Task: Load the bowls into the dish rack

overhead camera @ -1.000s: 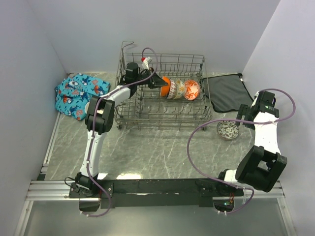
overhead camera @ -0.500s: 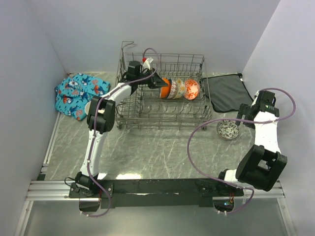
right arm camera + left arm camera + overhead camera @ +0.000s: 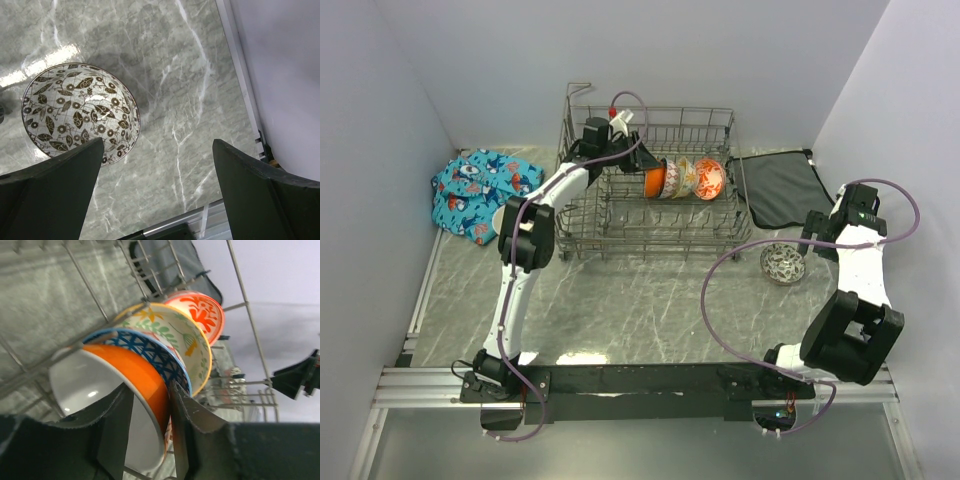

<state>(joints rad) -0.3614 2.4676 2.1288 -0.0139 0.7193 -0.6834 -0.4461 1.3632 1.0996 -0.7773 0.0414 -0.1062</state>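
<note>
Left tool (image 3: 149,390), parted, straddles the rim of the orange bowl (image 3: 135,370), upper centre. Right tool (image 3: 157,145) hangs spread above the speckled bowl (image 3: 75,112).

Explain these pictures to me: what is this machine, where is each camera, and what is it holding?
Two robot arms, bolted at the table's near edge, each end in a two-finger gripper. One picture looks down from above; the other two come from wrist cameras. The left gripper reaches into the grey wire dish rack, jaws loosely astride the rim of the orange, white-lined bowl, beside three patterned bowls standing on edge. The right gripper hangs open above a brown-leaf patterned bowl on the grey marble table, holding nothing. A dark grey mat and a blue printed cloth lie nearby.
</note>
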